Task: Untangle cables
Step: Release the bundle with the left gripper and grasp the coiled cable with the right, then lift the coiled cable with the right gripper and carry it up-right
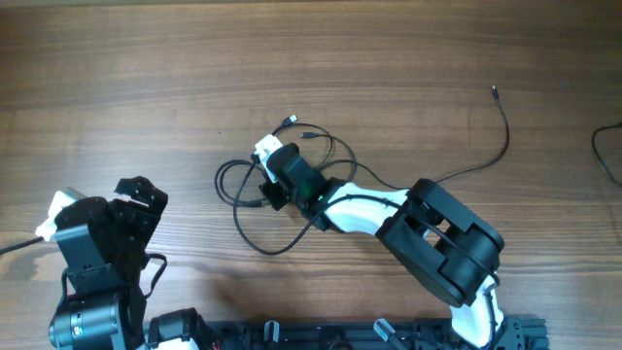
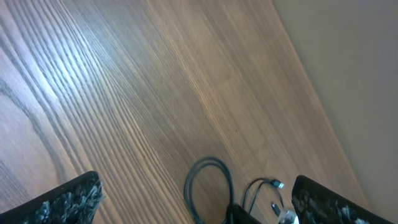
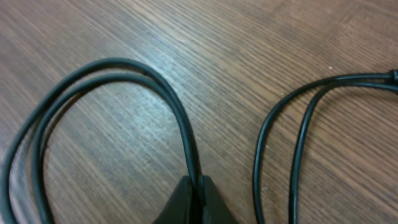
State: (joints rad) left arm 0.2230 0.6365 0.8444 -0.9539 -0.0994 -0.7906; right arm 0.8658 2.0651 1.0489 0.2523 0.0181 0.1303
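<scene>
Right claw (image 3: 198, 185) pinches the cables (image 3: 182, 121) on two strands; left claw (image 2: 196, 198) gapes wide

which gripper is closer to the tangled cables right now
Right. The right gripper is shut on a strand of the cables at mid-table; the left gripper sits open, off to their left, touching none.

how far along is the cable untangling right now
Early. Done: one thin black cord lies apart at the right edge of the wooden table. In hand: the right gripper is shut on a doubled strand of the knotted clump of thin black cables mid-table. Left: its loops overlap; the left gripper hangs open, holding nothing.
</scene>
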